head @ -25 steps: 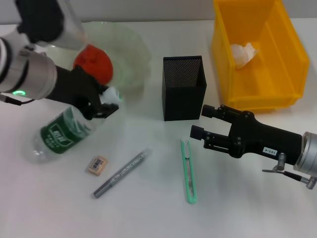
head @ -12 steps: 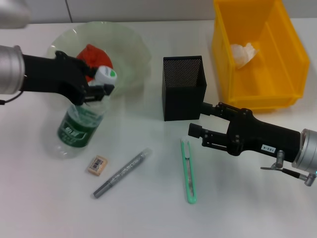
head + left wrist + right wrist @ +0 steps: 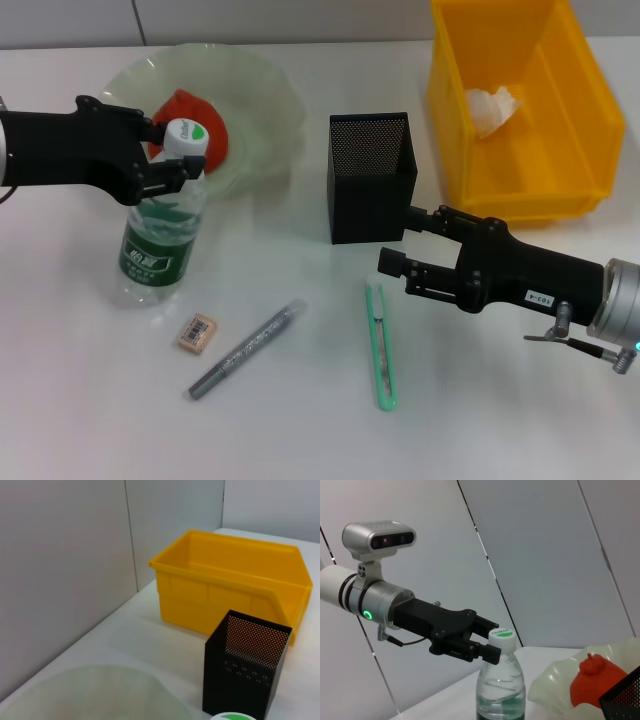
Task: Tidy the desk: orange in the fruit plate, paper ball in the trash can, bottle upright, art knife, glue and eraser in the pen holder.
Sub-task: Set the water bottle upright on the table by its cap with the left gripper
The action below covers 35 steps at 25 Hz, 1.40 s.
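Both arms end in matte black pincers — left pincer [image 3: 168, 160], right pincer [image 3: 396, 250] — behind silver cylindrical wrists; the left wrist bears a green ring light, the right a small white label.

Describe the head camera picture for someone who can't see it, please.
The left gripper holds a bottle upright by its neck on a white desk, beside a green plate holding an orange. The right gripper hovers above a green knife, near a black mesh pen holder, a glue stick and an eraser. A yellow bin holds a paper ball.
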Motion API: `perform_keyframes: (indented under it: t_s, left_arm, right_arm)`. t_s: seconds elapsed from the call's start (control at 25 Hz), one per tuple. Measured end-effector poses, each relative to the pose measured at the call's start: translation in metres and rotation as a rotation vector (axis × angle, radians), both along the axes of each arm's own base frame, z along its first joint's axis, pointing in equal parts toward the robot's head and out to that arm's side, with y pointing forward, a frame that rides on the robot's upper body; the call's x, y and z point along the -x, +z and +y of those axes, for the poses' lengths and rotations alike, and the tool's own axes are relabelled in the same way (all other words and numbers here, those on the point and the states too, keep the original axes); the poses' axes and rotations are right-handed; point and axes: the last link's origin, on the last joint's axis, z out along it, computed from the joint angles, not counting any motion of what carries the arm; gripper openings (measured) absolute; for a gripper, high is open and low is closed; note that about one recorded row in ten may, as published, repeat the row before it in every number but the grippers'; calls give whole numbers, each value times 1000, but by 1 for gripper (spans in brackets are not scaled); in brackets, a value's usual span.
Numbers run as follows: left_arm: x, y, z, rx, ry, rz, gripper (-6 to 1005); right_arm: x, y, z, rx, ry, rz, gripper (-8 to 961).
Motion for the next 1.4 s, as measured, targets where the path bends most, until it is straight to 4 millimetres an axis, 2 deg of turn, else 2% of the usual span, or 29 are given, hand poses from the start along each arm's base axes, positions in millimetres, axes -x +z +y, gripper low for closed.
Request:
perform_keyframes:
  t_s: [0.64, 1.4]
  left_arm:
    - [14, 16, 1, -60, 30, -65, 446]
    - [19, 20, 2, -79, 21, -50, 445]
  right_arm:
    - [1, 0, 2, 0, 3, -2, 768]
    - [3, 0, 3, 0, 8, -3, 768]
